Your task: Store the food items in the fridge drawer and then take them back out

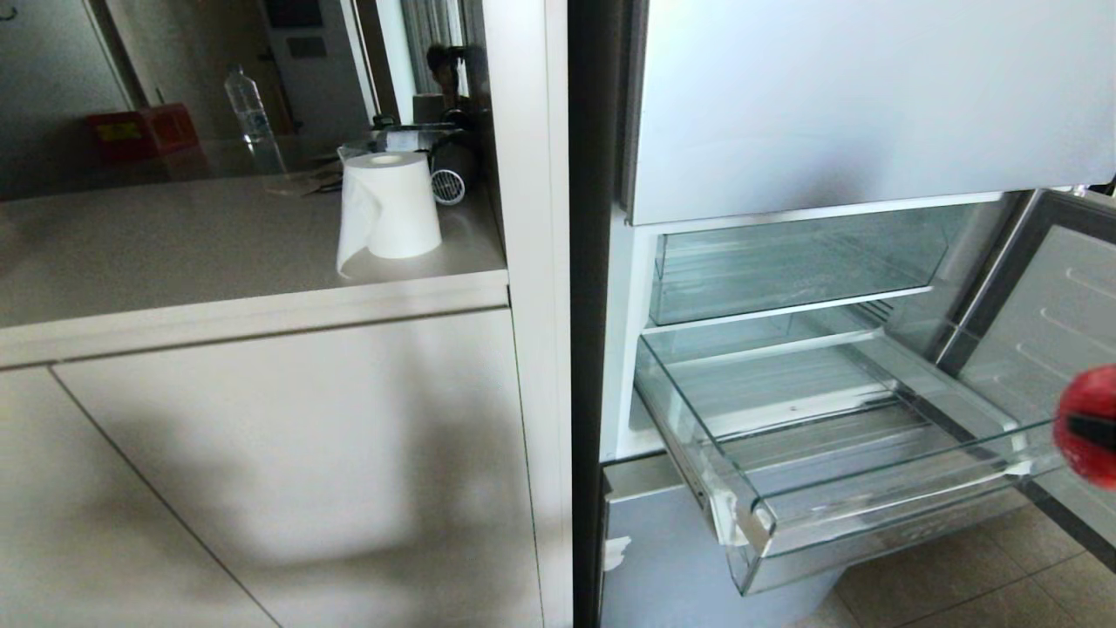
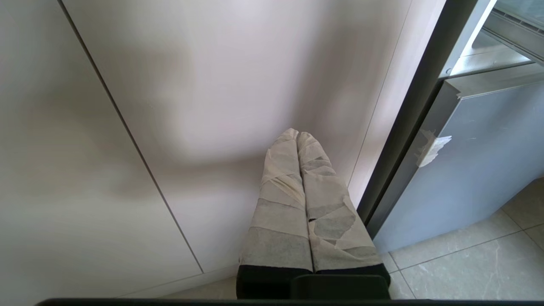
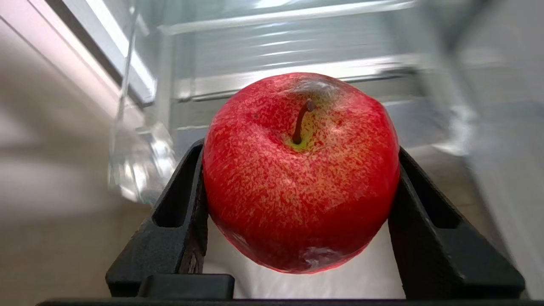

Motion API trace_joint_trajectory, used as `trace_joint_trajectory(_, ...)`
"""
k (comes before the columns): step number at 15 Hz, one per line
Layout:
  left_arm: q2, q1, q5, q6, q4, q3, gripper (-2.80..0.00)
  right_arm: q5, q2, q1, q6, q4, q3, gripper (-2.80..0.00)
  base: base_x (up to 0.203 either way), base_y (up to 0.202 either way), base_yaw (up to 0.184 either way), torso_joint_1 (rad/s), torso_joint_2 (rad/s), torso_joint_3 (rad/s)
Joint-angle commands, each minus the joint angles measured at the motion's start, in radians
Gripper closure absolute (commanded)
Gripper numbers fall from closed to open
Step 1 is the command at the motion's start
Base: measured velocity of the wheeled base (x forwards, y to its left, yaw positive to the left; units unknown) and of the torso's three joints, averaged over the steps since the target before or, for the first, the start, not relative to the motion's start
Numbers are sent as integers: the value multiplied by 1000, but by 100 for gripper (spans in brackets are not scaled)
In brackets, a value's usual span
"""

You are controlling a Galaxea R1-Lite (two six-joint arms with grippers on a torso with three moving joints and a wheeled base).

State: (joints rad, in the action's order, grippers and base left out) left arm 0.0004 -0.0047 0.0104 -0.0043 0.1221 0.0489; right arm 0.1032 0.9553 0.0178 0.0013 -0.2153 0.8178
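Room: a pale beige countertop (image 1: 174, 253) over flat cabinet doors (image 1: 288, 471) is seen beside an open pale blue-grey fridge (image 1: 697, 558); grey floor tiles (image 1: 985, 576) are seen below.
Countertop: a white paper roll (image 1: 390, 208) is stood near the edge; a clear plastic bottle (image 1: 248, 109) and a red box (image 1: 144, 131) are set well behind it.
Right gripper (image 3: 297, 187): its black jaws are clamped on either side of a round red toy apple with a brown stem (image 3: 301, 170), which is held off any surface; in the head view the apple is cut by the right edge, just beside the drawer's front corner.
Left gripper (image 2: 297, 136): its tape-wrapped fingers are pressed together with nothing between them, and are pointed at the cabinet doors low beside the fridge.
Fridge drawer (image 1: 872, 515): the wide clear plastic drawer is pulled out; only its ribbed floor is seen inside.
Upper clear bin (image 1: 785, 262): nothing is seen in it.
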Motion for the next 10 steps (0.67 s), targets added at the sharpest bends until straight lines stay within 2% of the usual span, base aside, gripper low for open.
trace_joint_trajectory(1, 0, 0, 0, 0, 1, 0, 0, 22, 302, 21, -1, 7, 112, 0, 0, 0, 0, 0, 0, 0)
trace_joint_trajectory(6, 0, 0, 0, 0, 1, 0, 0, 58, 708, 63, 3, 74, 341, 0, 0, 0, 0, 0, 0, 0)
trace_joint_trajectory(10, 0, 0, 0, 0, 1, 0, 0, 60, 892, 69, 10, 171, 387, 0, 0, 0, 0, 0, 0, 0)
